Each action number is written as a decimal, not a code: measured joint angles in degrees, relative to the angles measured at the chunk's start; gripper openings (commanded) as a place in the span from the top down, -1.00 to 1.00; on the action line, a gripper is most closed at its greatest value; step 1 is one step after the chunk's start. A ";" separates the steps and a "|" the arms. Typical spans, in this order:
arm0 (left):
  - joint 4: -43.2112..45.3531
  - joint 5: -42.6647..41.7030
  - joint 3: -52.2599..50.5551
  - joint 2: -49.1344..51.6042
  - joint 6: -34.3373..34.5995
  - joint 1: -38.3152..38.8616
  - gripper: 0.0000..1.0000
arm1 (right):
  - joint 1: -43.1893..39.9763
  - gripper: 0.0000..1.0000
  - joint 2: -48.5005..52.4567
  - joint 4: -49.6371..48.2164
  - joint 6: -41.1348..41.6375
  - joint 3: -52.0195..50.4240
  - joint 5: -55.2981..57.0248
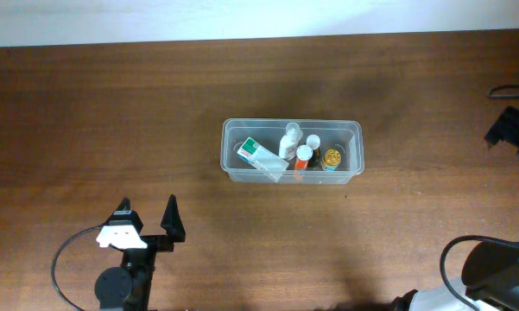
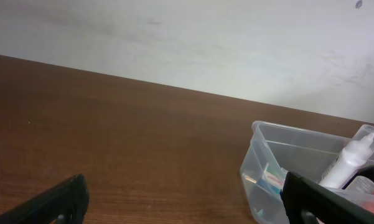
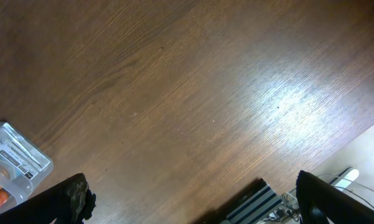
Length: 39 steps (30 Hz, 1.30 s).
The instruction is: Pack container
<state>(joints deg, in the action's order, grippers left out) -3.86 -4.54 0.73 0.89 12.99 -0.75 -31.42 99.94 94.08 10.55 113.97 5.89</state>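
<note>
The clear plastic container (image 1: 233, 151) stands in the middle of the table. Inside it lie a white-and-green box (image 1: 261, 156), a white bottle (image 1: 290, 141), an orange bottle (image 1: 303, 156) and a small jar with a yellow top (image 1: 332, 159). My left gripper (image 1: 147, 216) is open near the front left, well apart from the container, with nothing between its fingers. In the left wrist view the left gripper (image 2: 187, 202) faces the container (image 2: 280, 146) ahead to the right. My right gripper (image 1: 508, 128) sits at the far right edge, open and empty. In the right wrist view the right gripper (image 3: 196, 199) shows only a corner of the container (image 3: 12, 155).
The brown wooden table (image 1: 112, 112) runs back to a white wall (image 2: 205, 43). A black cable (image 1: 65, 259) loops beside the left arm. A striped object and cables (image 3: 255, 202) lie past the table's edge under the right gripper.
</note>
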 measured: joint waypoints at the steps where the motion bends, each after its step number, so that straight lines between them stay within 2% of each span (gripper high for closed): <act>1: 0.00 0.00 0.00 0.00 0.00 0.00 -0.99 | 0.00 -0.97 0.00 0.00 0.02 0.00 0.00; 28: -0.02 0.00 0.00 0.00 0.00 0.00 -0.99 | 0.00 -0.97 0.00 -0.04 0.00 0.00 0.02; 35: -0.02 0.00 0.00 0.00 0.00 0.00 -0.99 | 0.00 -0.97 -0.42 -3.63 0.00 0.00 -1.44; 39: -0.02 0.00 0.02 0.00 0.00 0.00 -0.99 | 0.02 -0.97 -4.61 -6.60 0.00 -0.44 -6.16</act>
<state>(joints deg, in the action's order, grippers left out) -3.88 -4.54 0.75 0.89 12.99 -0.75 -31.40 95.33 87.48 10.55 113.54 -0.27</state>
